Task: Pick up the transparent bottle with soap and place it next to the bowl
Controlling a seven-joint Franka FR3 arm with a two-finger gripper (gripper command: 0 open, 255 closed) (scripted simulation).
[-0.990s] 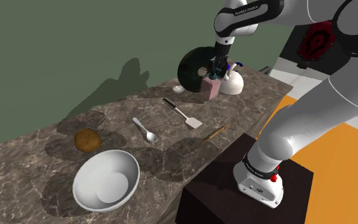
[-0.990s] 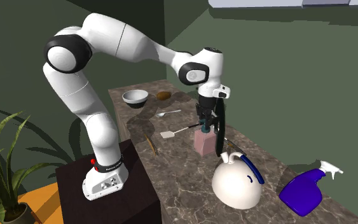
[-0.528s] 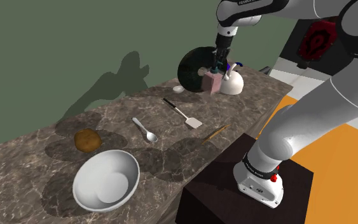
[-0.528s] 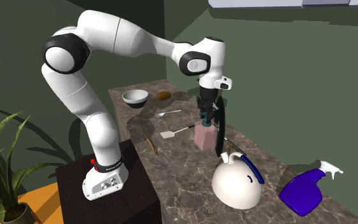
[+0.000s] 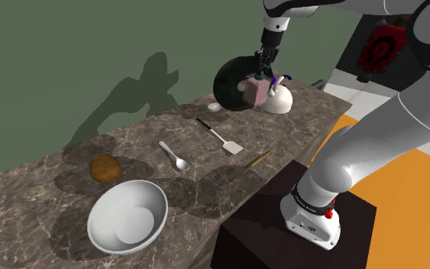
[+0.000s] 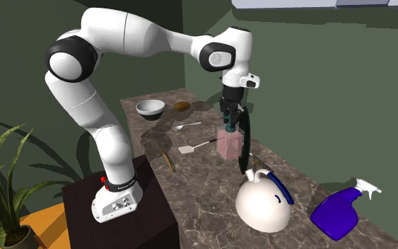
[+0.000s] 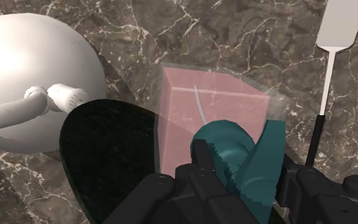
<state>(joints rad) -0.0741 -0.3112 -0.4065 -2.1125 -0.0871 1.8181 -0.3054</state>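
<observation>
Bottle [image 6: 229, 143], clear with pink soap and a teal pump, is being held clear of the counter [image 5: 129, 145], just beside the dark plate [image 5: 232, 80], near the kettle [image 6: 261, 205] and well apart from the bowl [image 5: 127, 218]. Its pump is being clasped tightly by the gripper [image 6: 230, 126]. A red emblem [image 5: 379, 47] is being shown on a black panel [image 5: 352, 65], its marks unreadable.

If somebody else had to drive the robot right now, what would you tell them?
The gripper is shut on the teal pump of the soap bottle.
The soap bottle hangs above the marble countertop, beside the dark plate and white kettle.
The bowl sits empty at the countertop's other end, past the spatula and spoon.
Done: grasp and lift.
Left: carry it over, set it next to the bowl, let go.
</observation>
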